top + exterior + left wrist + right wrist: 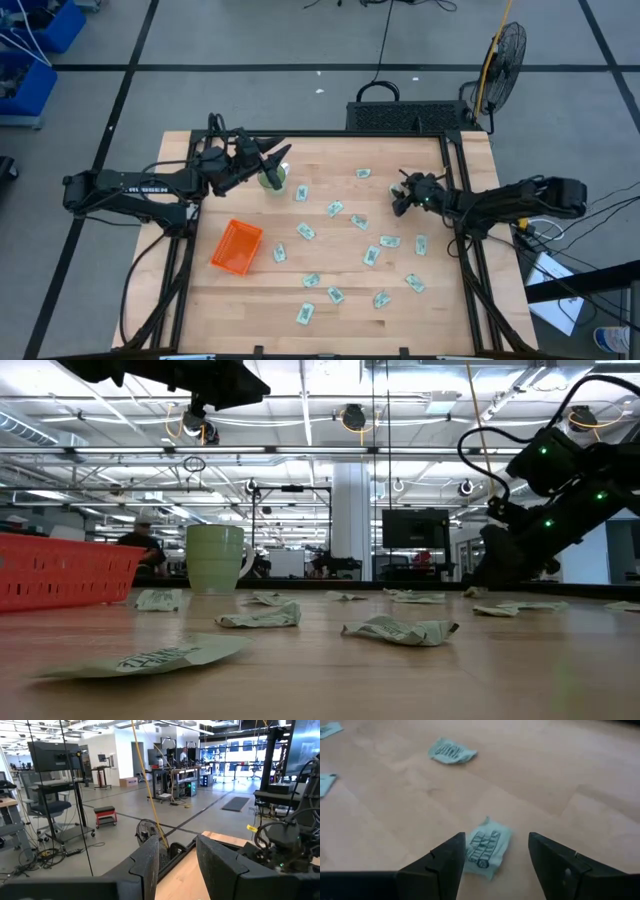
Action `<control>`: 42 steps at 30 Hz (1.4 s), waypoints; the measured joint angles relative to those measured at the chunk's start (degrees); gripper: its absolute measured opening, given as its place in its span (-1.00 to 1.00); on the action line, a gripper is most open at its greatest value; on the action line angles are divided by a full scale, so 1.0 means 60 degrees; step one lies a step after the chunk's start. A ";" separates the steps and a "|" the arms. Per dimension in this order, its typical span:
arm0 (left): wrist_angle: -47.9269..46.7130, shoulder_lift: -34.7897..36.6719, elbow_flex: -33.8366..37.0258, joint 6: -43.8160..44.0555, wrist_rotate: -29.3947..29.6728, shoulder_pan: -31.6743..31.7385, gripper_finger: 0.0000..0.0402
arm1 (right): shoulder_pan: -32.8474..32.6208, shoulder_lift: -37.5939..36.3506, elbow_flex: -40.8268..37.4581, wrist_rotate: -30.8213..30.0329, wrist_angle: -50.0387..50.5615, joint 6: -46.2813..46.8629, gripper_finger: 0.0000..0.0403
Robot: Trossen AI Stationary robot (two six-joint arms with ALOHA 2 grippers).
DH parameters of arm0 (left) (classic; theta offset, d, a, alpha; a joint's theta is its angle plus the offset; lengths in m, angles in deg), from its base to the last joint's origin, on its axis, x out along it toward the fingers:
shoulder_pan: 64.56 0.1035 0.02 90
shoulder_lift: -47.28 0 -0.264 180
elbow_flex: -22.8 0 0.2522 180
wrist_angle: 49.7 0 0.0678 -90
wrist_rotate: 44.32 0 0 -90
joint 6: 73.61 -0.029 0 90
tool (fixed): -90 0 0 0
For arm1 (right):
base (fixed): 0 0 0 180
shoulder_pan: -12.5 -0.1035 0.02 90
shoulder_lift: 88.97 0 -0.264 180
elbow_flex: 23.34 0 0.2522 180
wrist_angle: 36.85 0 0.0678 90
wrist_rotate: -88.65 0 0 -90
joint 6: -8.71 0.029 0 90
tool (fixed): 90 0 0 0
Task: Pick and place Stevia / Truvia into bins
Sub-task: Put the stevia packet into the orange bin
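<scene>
A light wooden bench is seen on a grey floor, an industrial hall behind it. Small white-and-green paper packets lie scattered across the bench. The low orange plastic bin looks empty; a round green cup stands nearby. The left hand hovers above the cup, fingers apart, holding nothing. The right hand is open over one packet.

Wooden counter fills the centre of the high view. Green cup stands upright, upper left of centre. Black fan on grey floor, upper right. Monitor centre background, low view.
</scene>
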 joint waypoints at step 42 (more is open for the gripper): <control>0.1101 -0.3307 0.0000 0.2682 -0.3049 -0.0373 -0.31 | -0.2229 0.1637 0.2423 0.0993 -0.4643 -0.5203 -1.00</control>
